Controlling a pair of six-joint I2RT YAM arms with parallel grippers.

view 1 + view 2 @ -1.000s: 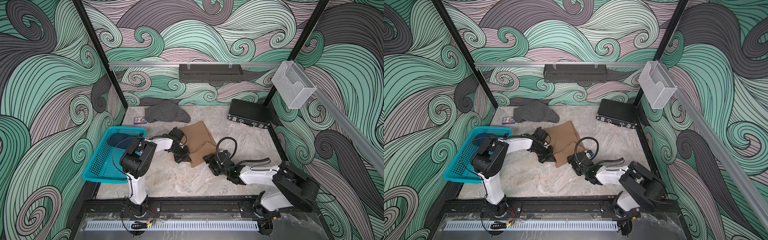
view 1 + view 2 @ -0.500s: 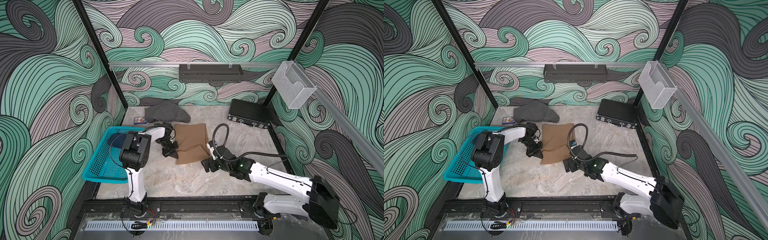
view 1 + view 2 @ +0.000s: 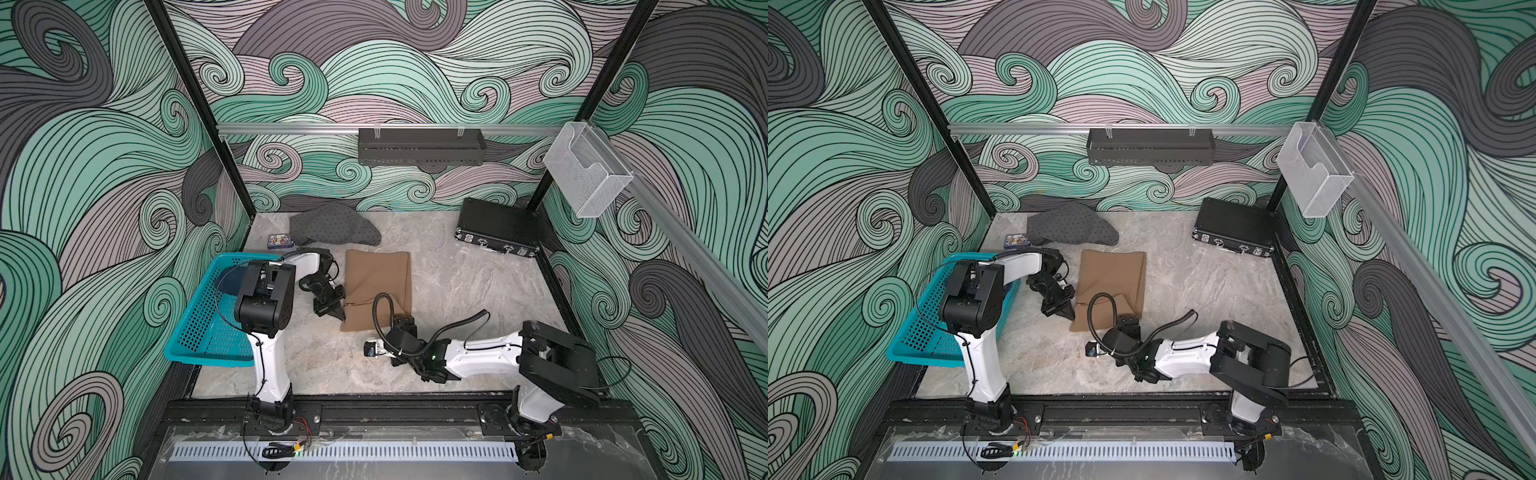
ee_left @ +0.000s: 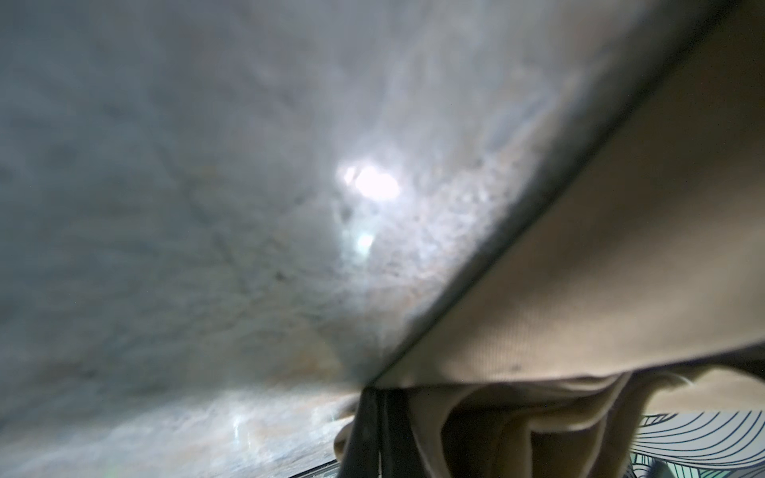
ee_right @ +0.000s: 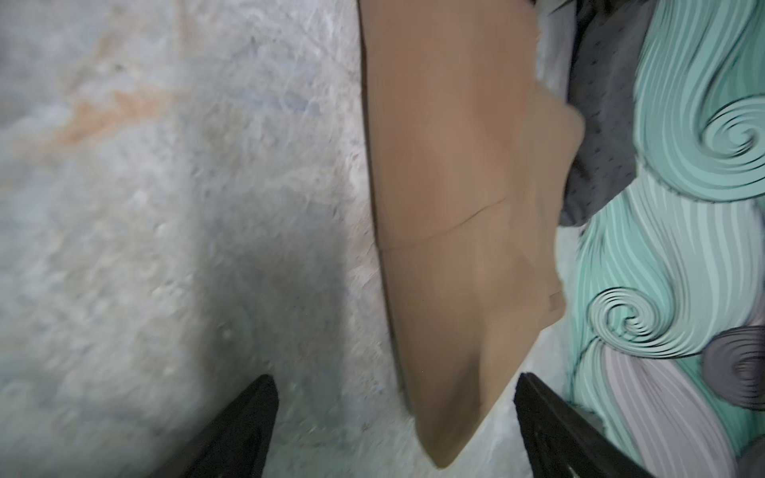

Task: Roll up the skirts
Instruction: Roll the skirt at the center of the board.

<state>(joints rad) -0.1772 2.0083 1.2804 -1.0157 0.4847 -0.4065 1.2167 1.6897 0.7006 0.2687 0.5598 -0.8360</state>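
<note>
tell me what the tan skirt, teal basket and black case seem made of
The tan skirt: soft matte woven cloth; it creases and folds flat. The teal basket: probably moulded plastic, slightly glossy, with a regular hole grid. The black case: rigid dark shell, plastic or metal unclear, with shiny metal-looking latches.

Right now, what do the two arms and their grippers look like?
Both the left arm and right arm have white link shells, boxy black joint housings and black bases on a black rail. Thin black cables loop along them; a thick black hose arches over the right wrist. The left gripper and right gripper are black with tapered fingers.
</note>
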